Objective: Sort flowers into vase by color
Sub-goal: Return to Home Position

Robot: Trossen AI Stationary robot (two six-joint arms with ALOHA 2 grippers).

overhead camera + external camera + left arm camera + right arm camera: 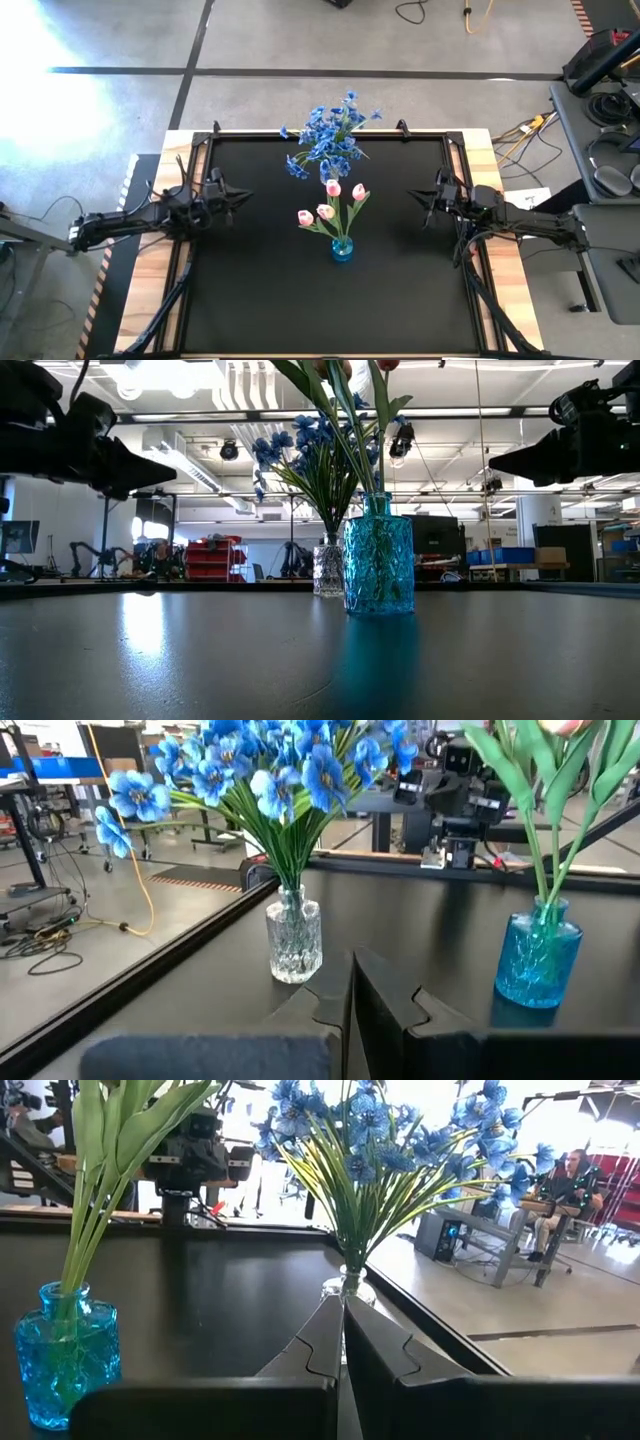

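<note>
Several blue blossom sprays point(328, 135) stand with their stems in a clear glass vase point(293, 938) near the table's far edge. Pink-white tulip buds point(330, 205) stand with their stems in a blue glass vase point(342, 249) at the table's middle; it also shows in the low view, the blue vase point(379, 557). My left gripper point(240, 195) hovers shut at the table's left side, above the mat. My right gripper point(412, 195) hovers shut at the right side. Both point toward the vases and hold nothing.
A black mat point(330, 300) covers the table inside a raised frame; wooden strips point(505, 300) border it left and right. Cables run along both arms. Beyond the table, a seated person point(562, 1190) shows in the right wrist view, with shelves and equipment behind.
</note>
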